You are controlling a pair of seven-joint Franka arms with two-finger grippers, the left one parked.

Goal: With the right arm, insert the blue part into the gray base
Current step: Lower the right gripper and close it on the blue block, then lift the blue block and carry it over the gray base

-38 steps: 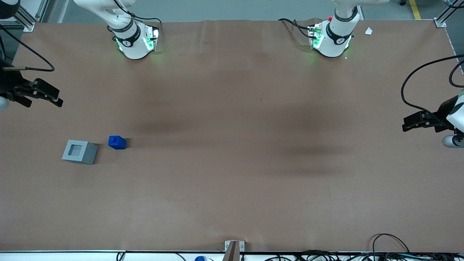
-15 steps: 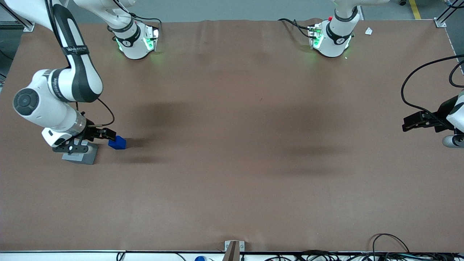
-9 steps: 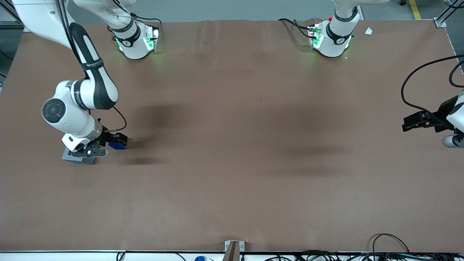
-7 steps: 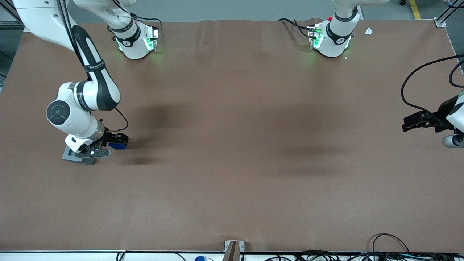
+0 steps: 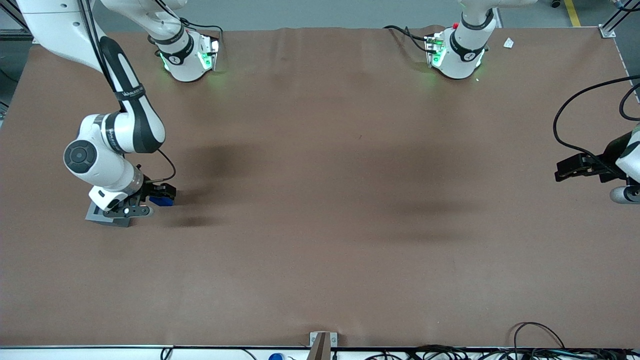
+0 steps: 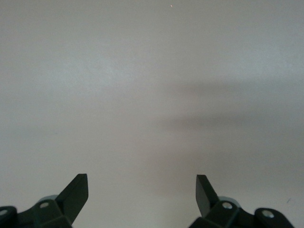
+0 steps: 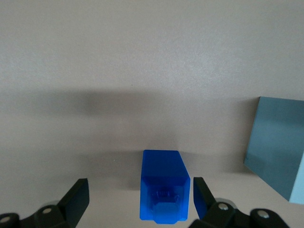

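On the tabletop point(image 5: 320, 200): blue part point(image 7: 164, 190) between the spread end effector point(image 7: 137, 197) fingers, beside gray base point(image 7: 280, 142), apart from it.

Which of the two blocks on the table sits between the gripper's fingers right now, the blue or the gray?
The blue part: the open gripper has a finger on either side of it, not yet touching. The gray base stands apart, beside it.

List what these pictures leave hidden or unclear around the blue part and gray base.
- Front view: the right arm covers the gray base's top hole and most of the blue part.
- Right wrist view: the gray base is cut off by the edge.
- The open gripper straddles the blue part; contact cannot be told.
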